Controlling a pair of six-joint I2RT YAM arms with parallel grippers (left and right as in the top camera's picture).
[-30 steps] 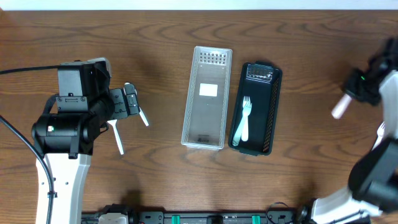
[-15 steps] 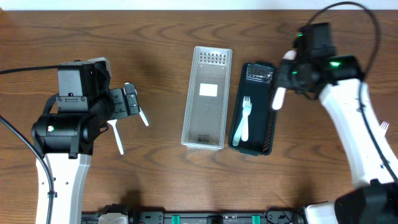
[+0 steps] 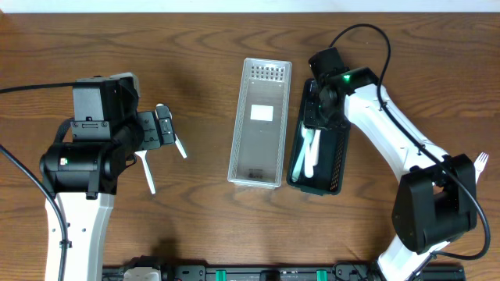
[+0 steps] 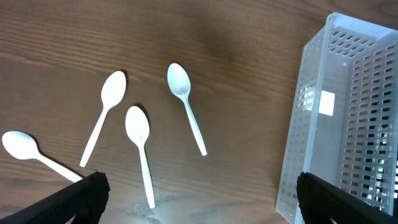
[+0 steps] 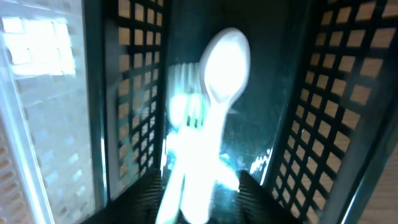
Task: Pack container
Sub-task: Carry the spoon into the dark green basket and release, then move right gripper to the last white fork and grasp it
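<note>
The black container (image 3: pixel 344 140) lay lengthwise on the wooden table (image 3: pixel 195 47), just right of the clear container (image 3: pixel 260 125) and parallel to it, their long sides close together. The right gripper (image 3: pixel 318 117) hung over the far half of the black container, its arm reaching in from the table's right side. In the right wrist view, which was blurred, its dark fingers (image 5: pixel 250 186) sat at the bottom edge on either side of the handle of a white spoon (image 5: pixel 225 59), opening to release it. The spoon's bowl pointed up between the container's latticed walls (image 5: pixel 311 93). Behind the spoon the tines of a white fork (image 5: pixel 183 109) showed against the black floor. From overhead the spoon (image 3: pixel 313 156) and fork (image 3: pixel 299 164) appeared side by side inside the black container. The clear container held no cutlery and showed only a pale label on its base. The left gripper (image 3: pixel 160 129) hovered well to the left of both containers with its fingers spread wide, their tips (image 4: pixel 87 196) at the two bottom corners of the left wrist view. Below it four white spoons lay loose on the wood: one (image 4: pixel 185 106) nearest the clear container (image 4: pixel 348 124), two (image 4: pixel 140 149) (image 4: pixel 106 112) beside it, and one (image 4: pixel 31 152) at the left edge.
</note>
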